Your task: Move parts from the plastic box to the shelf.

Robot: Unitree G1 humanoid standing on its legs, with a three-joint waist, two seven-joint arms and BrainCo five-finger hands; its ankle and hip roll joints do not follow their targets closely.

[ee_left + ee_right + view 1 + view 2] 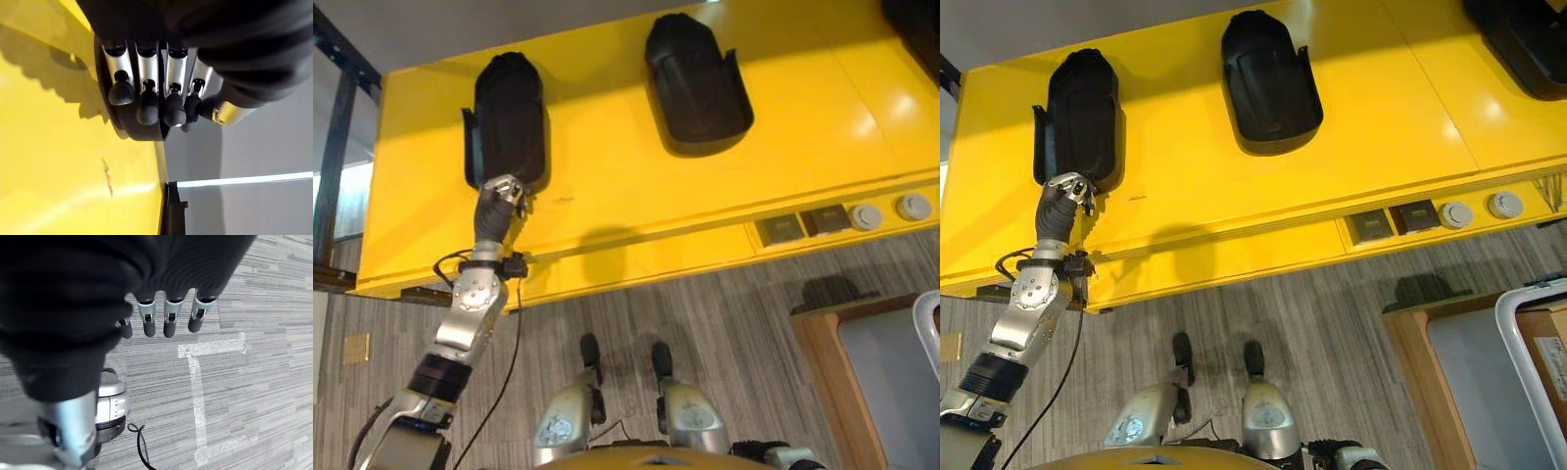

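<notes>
Parts, black moulded shells, lie on the yellow shelf (636, 186): the left part (509, 117) near the shelf's left end, a middle part (697, 80) to its right and well apart from it, and a third part (1518, 34) at the far right corner. The left hand (504, 192) is at the near end of the left part. Its fingers (146, 105) are curled, their dark tips against the part's rounded end, but it is hard to tell whether they truly clasp it or only rest on it, so the hold counts as uncertain. The right hand (166, 316) hangs low over the grey carpet (254, 396), fingers loosely straight and carrying nothing. A wooden-edged stand (847, 372) sits at the near right, with a grey curved rim (1528, 323) beside it that may be the plastic box.

The risk here lies in the withdrawal. If the left fingers catch on the shell's lip as the arm pulls away, the part could be dragged toward the shelf's near edge and tip off onto the carpet. A sideways nudge could also skew it out of line with its neighbour. Straightening the fingers fully before retreating would probably avoid both.
</notes>
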